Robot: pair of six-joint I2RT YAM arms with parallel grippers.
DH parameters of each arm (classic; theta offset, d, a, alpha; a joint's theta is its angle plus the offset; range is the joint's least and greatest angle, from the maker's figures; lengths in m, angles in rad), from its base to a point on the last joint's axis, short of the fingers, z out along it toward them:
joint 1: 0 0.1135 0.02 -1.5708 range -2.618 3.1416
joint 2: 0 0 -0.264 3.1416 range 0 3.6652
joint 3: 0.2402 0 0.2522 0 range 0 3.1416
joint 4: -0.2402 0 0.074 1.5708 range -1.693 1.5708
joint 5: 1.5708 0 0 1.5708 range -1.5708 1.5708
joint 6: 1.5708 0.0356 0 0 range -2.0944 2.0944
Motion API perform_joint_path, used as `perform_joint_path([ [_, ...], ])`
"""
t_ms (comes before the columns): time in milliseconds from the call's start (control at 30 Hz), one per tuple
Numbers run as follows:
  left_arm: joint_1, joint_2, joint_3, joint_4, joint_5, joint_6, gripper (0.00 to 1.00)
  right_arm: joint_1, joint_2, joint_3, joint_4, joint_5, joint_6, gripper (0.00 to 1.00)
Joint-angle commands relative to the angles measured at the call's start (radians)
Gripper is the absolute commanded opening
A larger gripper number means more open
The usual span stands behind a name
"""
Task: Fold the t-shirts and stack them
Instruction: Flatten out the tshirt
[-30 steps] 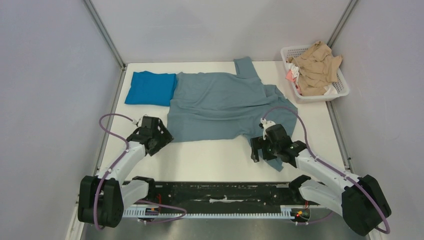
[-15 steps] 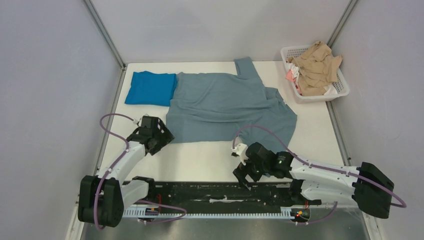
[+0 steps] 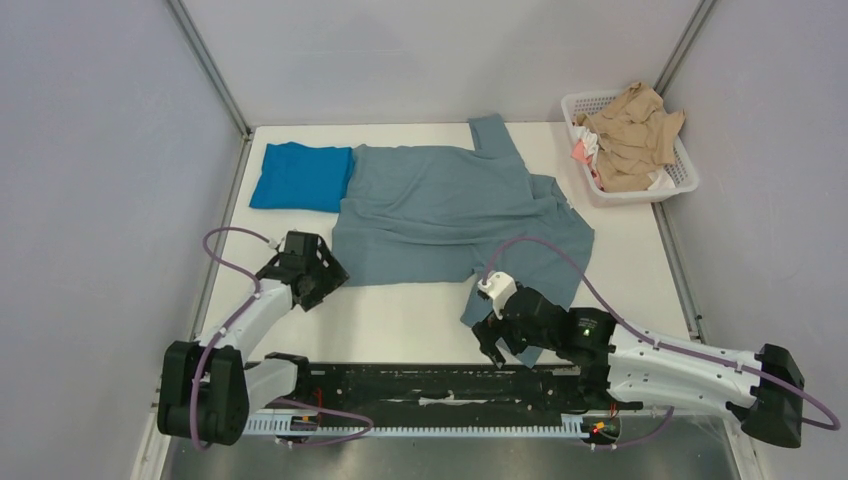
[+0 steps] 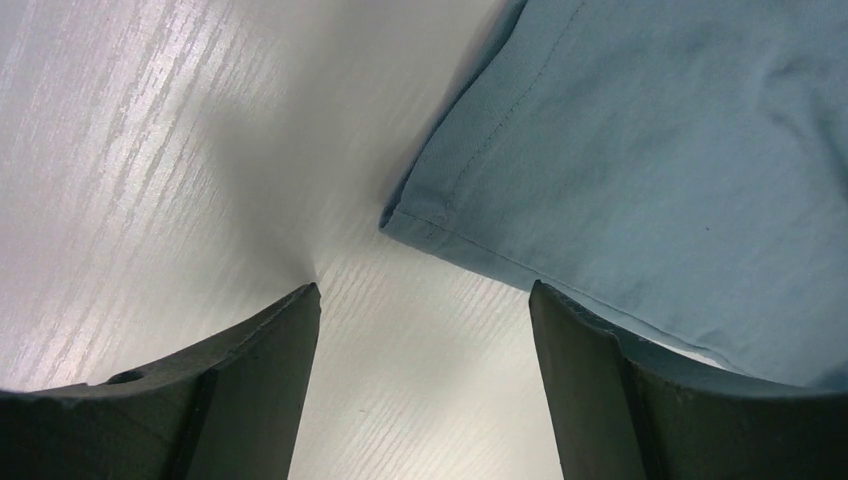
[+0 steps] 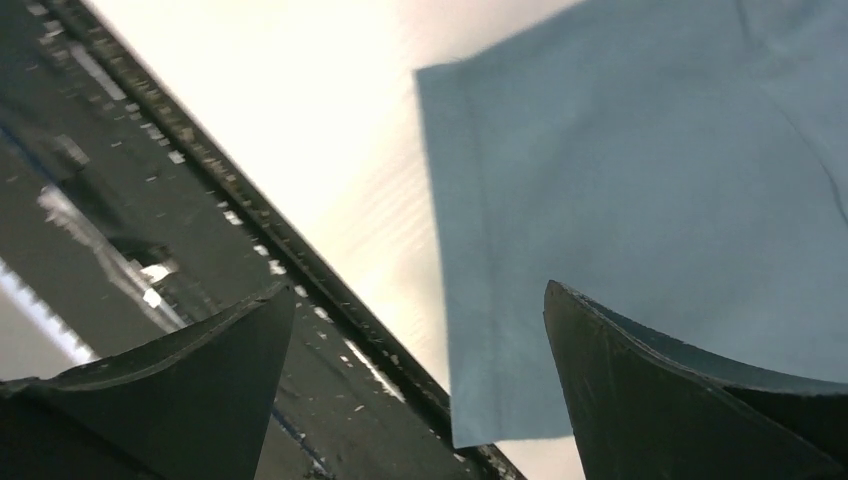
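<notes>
White desk [image 3: 420, 320] carries your slate shirt [image 3: 440, 210] spread flat mid-surface, with the folded cobalt shirt [image 3: 300, 177] touching its far-left edge. Your left gripper [image 4: 422, 290] is spread at the slate shirt's near-left corner. Your right gripper [image 5: 418, 290], also spread, hovers over its near-right flap.

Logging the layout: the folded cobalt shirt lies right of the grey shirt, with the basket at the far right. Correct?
No: the top view shows the cobalt shirt lying left of the grey shirt. The basket is at the far right.
</notes>
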Motion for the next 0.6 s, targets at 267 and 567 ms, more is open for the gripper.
perform_joint_path([
  [267, 0.009, 0.139, 0.038, 0.098, 0.038, -0.025, 0.64, -0.024, 0.017, -0.026, -0.195, 0.266, 0.350, 0.99],
  [567, 0.010, 0.255, 0.048, 0.142, 0.056, -0.030, 0.45, -0.147, 0.023, -0.056, -0.172, 0.169, 0.306, 0.96],
])
